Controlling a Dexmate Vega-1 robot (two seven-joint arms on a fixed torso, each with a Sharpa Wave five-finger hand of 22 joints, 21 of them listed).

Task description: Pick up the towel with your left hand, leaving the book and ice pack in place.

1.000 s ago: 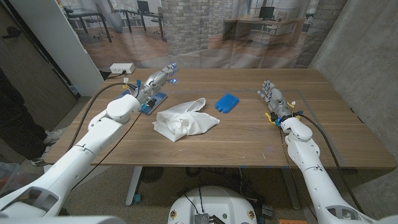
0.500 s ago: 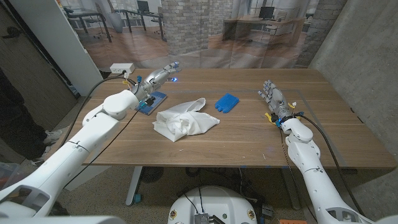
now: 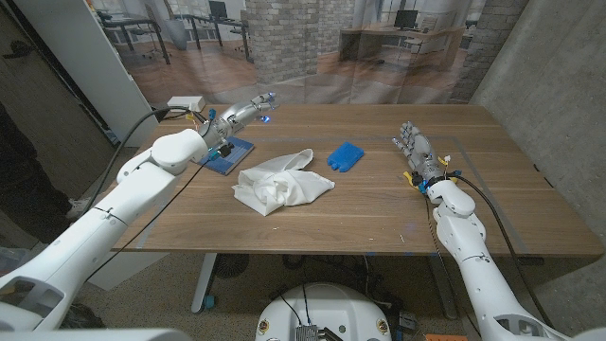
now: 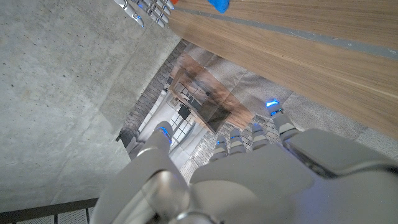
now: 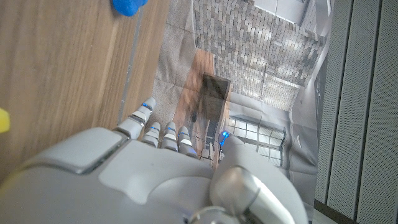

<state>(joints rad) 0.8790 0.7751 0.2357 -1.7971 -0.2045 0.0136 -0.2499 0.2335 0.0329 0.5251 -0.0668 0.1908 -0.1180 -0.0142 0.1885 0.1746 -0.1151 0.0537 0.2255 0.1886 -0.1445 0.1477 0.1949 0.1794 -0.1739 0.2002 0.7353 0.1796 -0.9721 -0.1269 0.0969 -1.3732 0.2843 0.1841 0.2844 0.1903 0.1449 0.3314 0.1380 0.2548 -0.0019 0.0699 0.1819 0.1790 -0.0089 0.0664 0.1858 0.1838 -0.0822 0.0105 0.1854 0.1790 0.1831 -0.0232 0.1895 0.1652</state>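
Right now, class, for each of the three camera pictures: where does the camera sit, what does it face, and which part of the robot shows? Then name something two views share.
Head view: on the robot's head, looking down at the table, towel, book; both arms show.
Left wrist view: behind the left hand, facing along the table towards the concrete wall.
Right wrist view: behind the right hand, facing the far edge.
Shared: all three views catch the blue ice pack.

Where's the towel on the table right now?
In the head view, the white towel lies crumpled near the table's middle, slightly to the robot's left, between the book and the blue ice pack.
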